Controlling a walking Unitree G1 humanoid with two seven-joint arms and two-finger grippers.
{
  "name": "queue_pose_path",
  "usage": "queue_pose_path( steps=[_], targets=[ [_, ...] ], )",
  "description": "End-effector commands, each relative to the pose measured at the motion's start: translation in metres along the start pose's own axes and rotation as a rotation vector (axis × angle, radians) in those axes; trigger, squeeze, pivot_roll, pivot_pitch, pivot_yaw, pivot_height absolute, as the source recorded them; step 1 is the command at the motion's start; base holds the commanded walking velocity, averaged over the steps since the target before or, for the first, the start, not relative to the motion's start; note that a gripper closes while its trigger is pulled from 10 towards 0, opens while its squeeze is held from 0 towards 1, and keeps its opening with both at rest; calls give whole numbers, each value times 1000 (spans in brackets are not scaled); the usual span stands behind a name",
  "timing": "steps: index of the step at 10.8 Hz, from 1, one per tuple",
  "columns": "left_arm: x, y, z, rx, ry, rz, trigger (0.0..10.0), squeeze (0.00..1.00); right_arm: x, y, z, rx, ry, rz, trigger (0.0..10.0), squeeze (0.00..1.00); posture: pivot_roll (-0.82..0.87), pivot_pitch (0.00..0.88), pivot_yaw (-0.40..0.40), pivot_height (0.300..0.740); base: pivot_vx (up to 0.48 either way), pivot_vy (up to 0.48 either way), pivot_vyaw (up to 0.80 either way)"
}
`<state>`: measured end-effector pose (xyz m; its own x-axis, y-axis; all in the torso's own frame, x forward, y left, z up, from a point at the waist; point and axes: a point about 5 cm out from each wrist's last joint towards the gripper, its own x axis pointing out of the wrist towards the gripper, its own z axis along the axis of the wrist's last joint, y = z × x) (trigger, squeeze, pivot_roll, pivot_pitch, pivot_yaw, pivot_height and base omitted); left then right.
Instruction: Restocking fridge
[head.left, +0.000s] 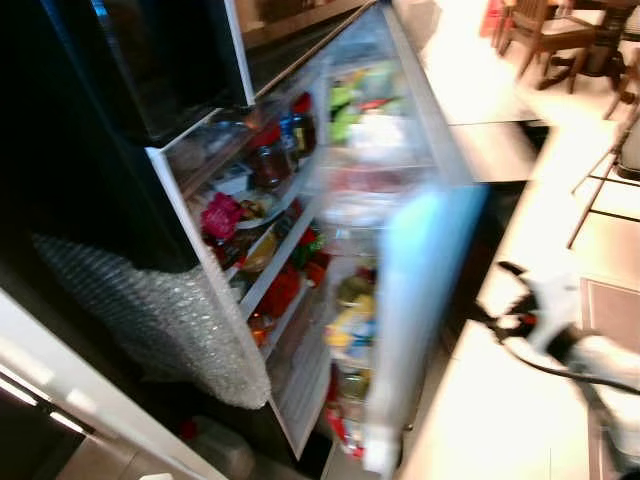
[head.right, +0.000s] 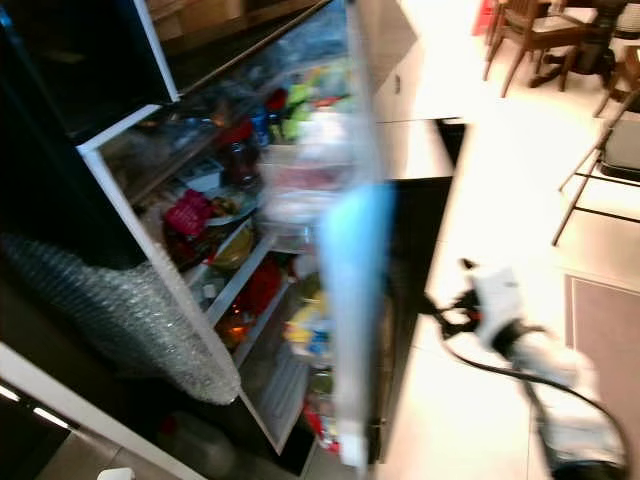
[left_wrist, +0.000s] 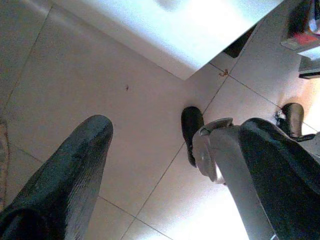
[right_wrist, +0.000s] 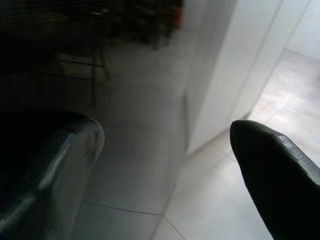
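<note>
The right gripper is hanging with its two black fingers spread wide and nothing between them, pointing at pale floor tiles beside a white panel. From the head, the right arm is showing blurred, white and silver with a black cable, out over the bright floor beside the fridge. The left gripper is likewise released, fingers well apart, aiming down at beige tiles where the robot's dark foot is standing.

The fridge is standing open, seen tilted and smeared by motion. Its white door is swinging edge-on toward the camera, its shelves carrying blurred yellow, green and red packages. Inside, white shelves are holding jars with red lids, a pink packet and plates of food. A sheet of bubble wrap is hanging on the dark side of the cabinet. Wooden chairs are standing far off on the sunlit floor.
</note>
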<state>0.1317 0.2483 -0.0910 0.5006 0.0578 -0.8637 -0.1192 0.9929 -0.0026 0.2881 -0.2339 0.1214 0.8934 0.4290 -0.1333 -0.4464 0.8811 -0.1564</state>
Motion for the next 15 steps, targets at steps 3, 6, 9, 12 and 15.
queue_pose_path(
  steps=[3,6,9,12,15],
  targets=[
    [-2,6,-3,13,14,10,10000,0,42,51,27,5,-118,155,10000,0,-126,0,84,740,0,0,0],
    [-2,5,-3,12,13,8,10000,0,67,86,37,18,-151,258,10000,0,-119,0,70,740,0,0,0],
    [-1,4,-3,-4,10,9,10000,0,71,96,36,22,-145,283,10000,0,-110,0,59,740,0,0,0],
    [-1,2,-3,-8,11,8,10000,0,63,87,29,20,-123,254,10000,0,-123,0,55,740,0,0,0],
    [-1,1,-3,-14,12,6,10000,0,55,79,26,35,-112,217,10000,0,-126,0,49,740,0,0,0]
  ],
)
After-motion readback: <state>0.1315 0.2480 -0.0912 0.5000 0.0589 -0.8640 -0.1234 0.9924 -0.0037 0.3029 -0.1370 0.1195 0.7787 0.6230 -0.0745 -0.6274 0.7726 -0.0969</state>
